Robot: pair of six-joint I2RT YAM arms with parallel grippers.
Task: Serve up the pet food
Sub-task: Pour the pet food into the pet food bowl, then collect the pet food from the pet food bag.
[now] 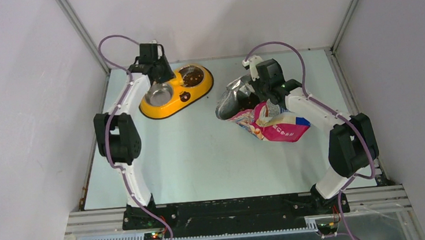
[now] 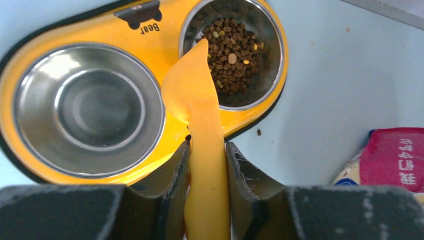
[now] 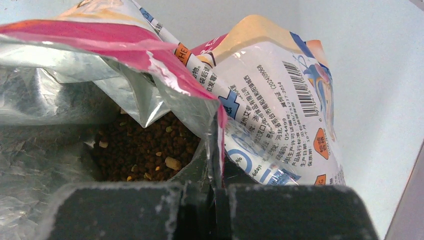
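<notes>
The left gripper [image 2: 207, 155] is clamped on the handle of the orange plastic scoop [image 2: 197, 85], whose tip hangs over the far-right bowl [image 2: 267, 30] of the yellow double feeder [image 2: 150, 47]. That bowl holds a layer of kibble [image 2: 232, 50], so the step in hand looks like tipping a scoopful out. Whether anything is left in the scoop cannot be told from this edge-on angle. At right of the table [image 1: 190, 157], well apart from the feeder, the right gripper [image 3: 215, 195] is pinched tight on the torn rim of the pet food pouch [image 3: 280, 100], holding its mouth open over more kibble [image 3: 145, 150] inside. The next move probably calls for levelling the scoop and carrying it right to the pouch mouth for a refill, or finishing. Count: one pouch, one scoop, one feeder with two steel bowls, one filled and one empty bowl [image 2: 87, 107], and a stray pellet [image 2: 258, 132] beside the feeder.
</notes>
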